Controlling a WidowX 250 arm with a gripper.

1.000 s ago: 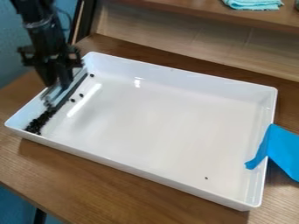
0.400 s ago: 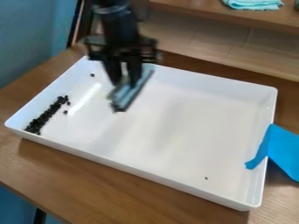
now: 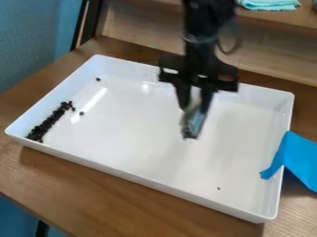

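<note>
The black two-finger gripper [image 3: 195, 107] is pinching a flat, pale-blue, dark-edged piece [image 3: 195, 122] over the white rectangular tray [image 3: 139, 176]; well apart from it, small black pellets [image 3: 47, 125] are lying clustered along one short wall.

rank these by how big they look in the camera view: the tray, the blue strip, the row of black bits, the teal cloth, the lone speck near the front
1. tray
2. blue strip
3. teal cloth and row of black bits: unsure, the cloth sits farther back
4. lone speck
</note>
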